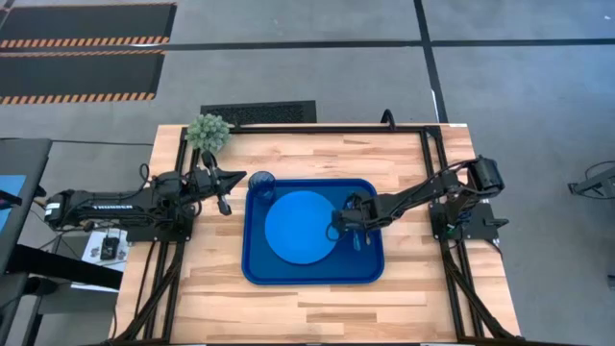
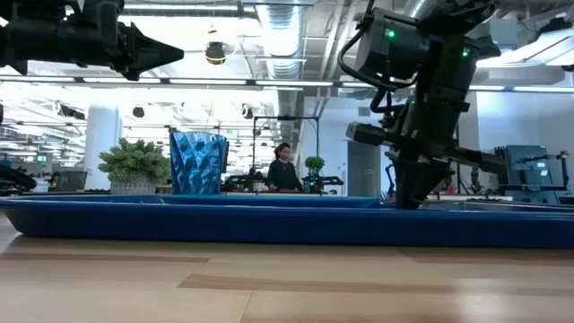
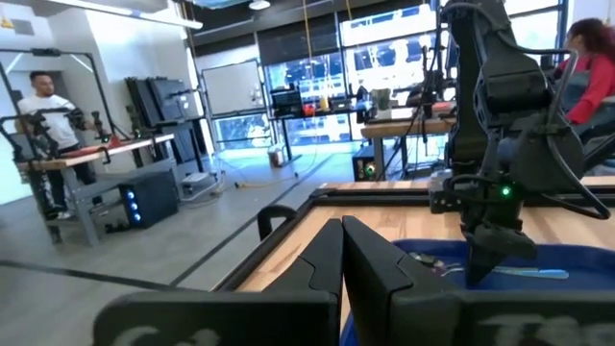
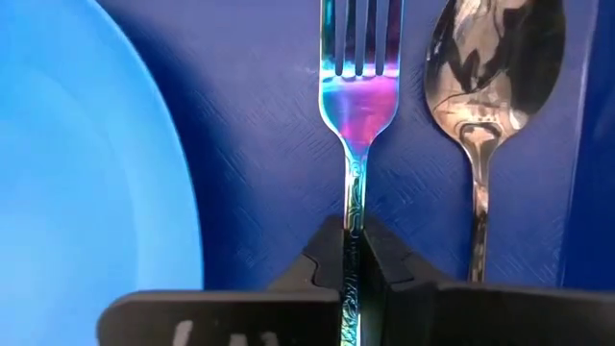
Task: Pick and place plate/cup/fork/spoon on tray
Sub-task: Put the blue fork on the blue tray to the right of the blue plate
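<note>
The dark-blue tray (image 1: 258, 274) lies in the middle of the table. The bright-blue plate (image 1: 301, 227) lies flat on its floor. The dark-blue cup (image 1: 261, 182) stands upright in the tray's far left corner and also shows in the low view (image 2: 198, 162). My right gripper (image 1: 344, 223) reaches down into the tray to the right of the plate and is shut on the fork (image 4: 360, 86). The spoon (image 4: 490, 86) lies on the tray floor beside the fork, bowl up. My left gripper (image 1: 226, 192) is shut and empty, raised beside the tray's far left corner. My right gripper pinches the fork's thin handle (image 4: 353, 226) between its two fingers, back from the neck. The fingers come from above, pointing down. The fork lies level, parallel to the spoon, at the tray floor. Whether it rests on the floor I cannot tell.
A small potted plant (image 1: 208, 132) stands at the table's far left corner. A black frame (image 1: 432, 173) runs along the table's far, left and right edges. Bare wood lies in front of the tray. People show in the room beyond.
</note>
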You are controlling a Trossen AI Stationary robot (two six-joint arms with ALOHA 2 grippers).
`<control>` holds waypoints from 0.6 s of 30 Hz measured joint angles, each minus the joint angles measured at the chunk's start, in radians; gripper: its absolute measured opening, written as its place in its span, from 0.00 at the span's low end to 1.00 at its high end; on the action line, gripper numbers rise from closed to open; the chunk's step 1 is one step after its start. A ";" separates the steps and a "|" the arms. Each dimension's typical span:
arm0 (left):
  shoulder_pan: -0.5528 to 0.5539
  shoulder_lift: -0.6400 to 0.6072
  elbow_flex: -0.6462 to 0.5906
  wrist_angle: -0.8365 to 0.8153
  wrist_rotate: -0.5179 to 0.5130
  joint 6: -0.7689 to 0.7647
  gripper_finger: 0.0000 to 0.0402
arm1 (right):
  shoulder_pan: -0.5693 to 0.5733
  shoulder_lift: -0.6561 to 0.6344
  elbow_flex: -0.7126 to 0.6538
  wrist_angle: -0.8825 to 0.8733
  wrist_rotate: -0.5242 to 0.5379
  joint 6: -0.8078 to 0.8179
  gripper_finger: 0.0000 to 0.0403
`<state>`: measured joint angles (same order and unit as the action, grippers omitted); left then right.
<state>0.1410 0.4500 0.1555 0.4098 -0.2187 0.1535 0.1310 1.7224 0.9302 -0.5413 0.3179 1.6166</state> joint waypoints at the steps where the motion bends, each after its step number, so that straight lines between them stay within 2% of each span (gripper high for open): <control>1: -0.002 0.000 0.000 0.000 -0.003 0.000 0.00 | 0.000 0.000 0.000 0.000 0.004 0.002 0.04; 5: -0.005 0.000 0.000 -0.001 -0.004 0.000 0.00 | 0.000 0.001 0.000 0.000 0.030 0.006 0.06; 18: -0.005 0.001 0.000 -0.039 -0.003 -0.020 0.00 | -0.003 0.001 0.000 0.004 0.000 0.009 0.11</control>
<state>0.1364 0.4507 0.1555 0.3710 -0.2214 0.1333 0.1285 1.7229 0.9300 -0.5374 0.3182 1.6259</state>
